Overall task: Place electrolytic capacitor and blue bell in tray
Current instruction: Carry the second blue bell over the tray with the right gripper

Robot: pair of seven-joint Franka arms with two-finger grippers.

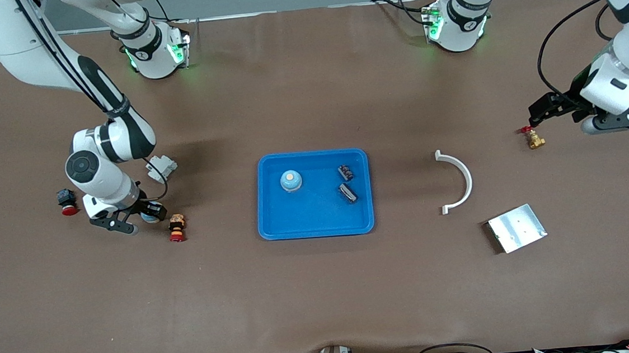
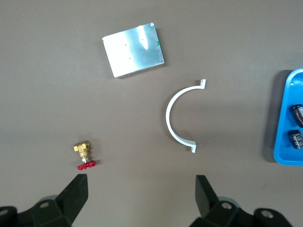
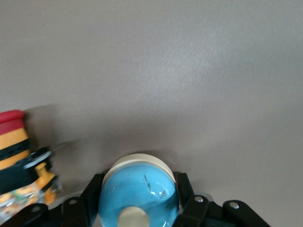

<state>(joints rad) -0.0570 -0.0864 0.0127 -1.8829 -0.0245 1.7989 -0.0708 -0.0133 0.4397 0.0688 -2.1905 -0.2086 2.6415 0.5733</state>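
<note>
The bright blue tray (image 1: 313,155) lies mid-table. In it stand a blue bell (image 1: 291,181) and two dark electrolytic capacitors (image 1: 345,172), (image 1: 348,193). My right gripper (image 1: 145,218) is low at the right arm's end of the table, shut on a second blue bell (image 1: 151,215) with a cream base. In the right wrist view that bell (image 3: 139,198) fills the gap between the fingers of the gripper (image 3: 138,184). My left gripper (image 1: 627,118) is open and empty above the table near a brass valve (image 1: 534,138). The left wrist view shows the open gripper (image 2: 142,182), the tray's edge (image 2: 284,142) and both capacitors (image 2: 297,113).
An orange-and-red push button (image 1: 176,228) stands right beside the held bell, and it also shows in the right wrist view (image 3: 19,151). A red-capped black switch (image 1: 67,200) and a white block (image 1: 161,167) are close by. A white curved bracket (image 1: 458,181) and a silver plate (image 1: 517,228) lie toward the left arm's end.
</note>
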